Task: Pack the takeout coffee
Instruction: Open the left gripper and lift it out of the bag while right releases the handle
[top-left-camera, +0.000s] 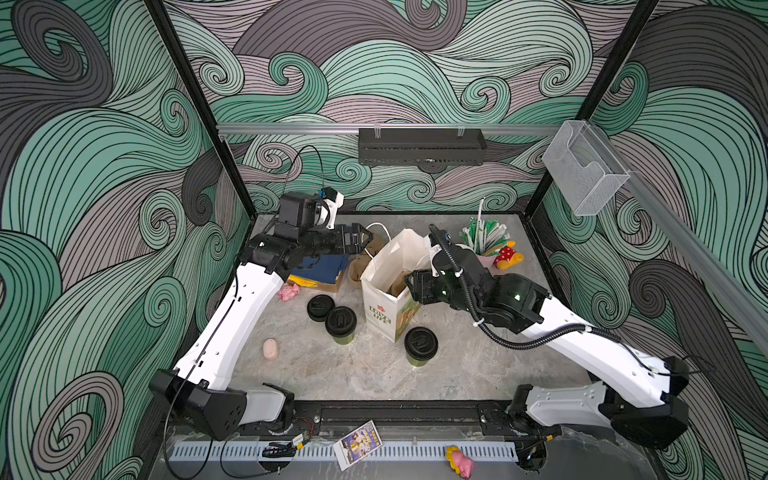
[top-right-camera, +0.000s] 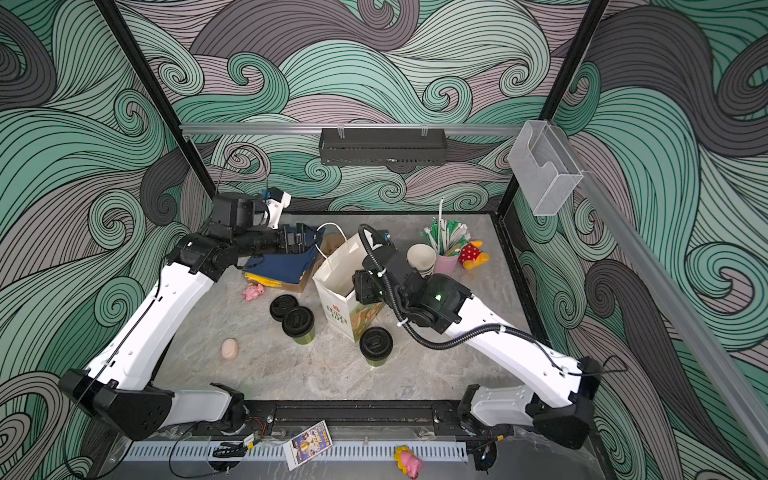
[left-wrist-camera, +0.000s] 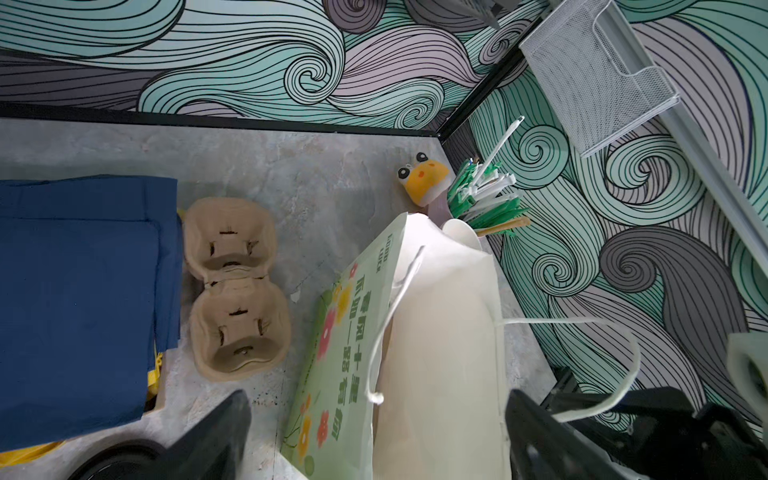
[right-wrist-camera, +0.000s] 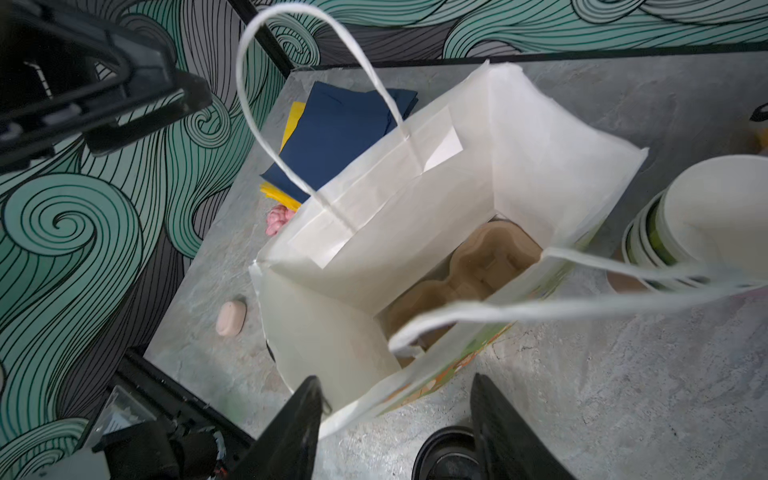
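left gripper (left-wrist-camera: 377, 395) gapes wide by the rim of the paper bag (right-wrist-camera: 540, 166). right gripper (right-wrist-camera: 395, 378), jaws apart, hangs at its corner, both empty. lidded cup (top-left-camera: 340, 323) and second lidded cup (top-left-camera: 420, 345) stand on the table (top-left-camera: 374, 374) beside the bag.

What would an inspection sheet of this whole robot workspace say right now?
Surface: grey marbled table, crowded at the back.
Job's things: two lidded cups upright by the open paper bag; pulp carrier inside it; black lid beside.
Clutter: blue napkins, pink toy, straw cup.
Grippers: left gripper open by the bag handle; right gripper open over the bag rim.
Cables: black hose along right arm; loose wires at front.
Surroundings: swirl-patterned walls, black rack, wire-mesh holder.
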